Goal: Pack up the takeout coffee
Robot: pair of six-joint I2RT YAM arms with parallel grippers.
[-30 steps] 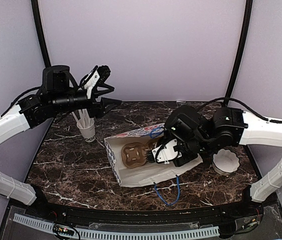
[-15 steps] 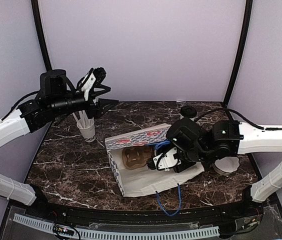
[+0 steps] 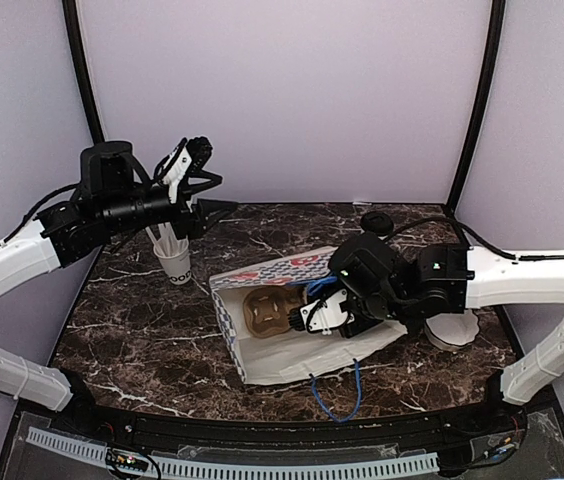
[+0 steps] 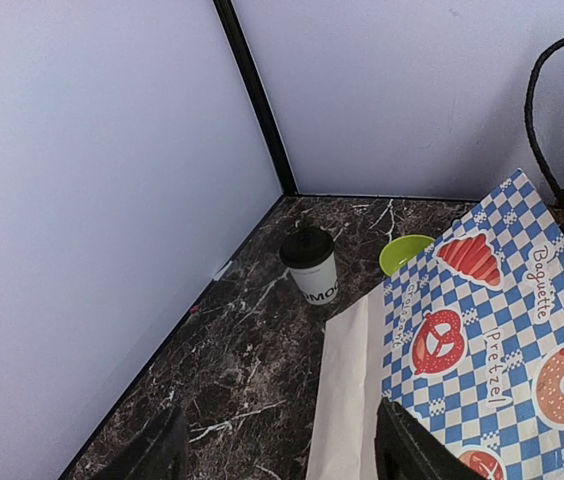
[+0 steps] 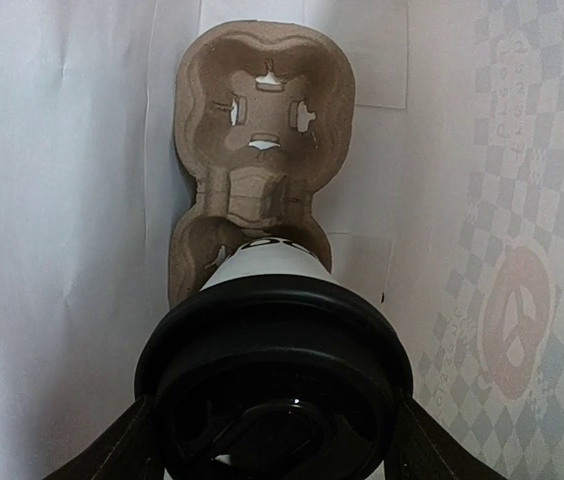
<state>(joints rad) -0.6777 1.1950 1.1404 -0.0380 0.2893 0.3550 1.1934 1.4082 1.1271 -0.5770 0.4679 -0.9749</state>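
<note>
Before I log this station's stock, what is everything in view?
White paper cup with round black plastic lid: 2, white/black; one held inside bag, other cup standing back right.
Brown moulded-pulp cup carrier: 1, brown, inside bag.
Blue-checked paper bag: 1, blue/white, lying open mid-table.
White paper cup of straws: 1, white, back left.
Lime-green bowl: 1, green, near other cup.
Dark marble table: 1, brown-black, underneath.
Left gripper: 1, black, open, raised left.
Right gripper: 1, black, gripping cup in bag.
</note>
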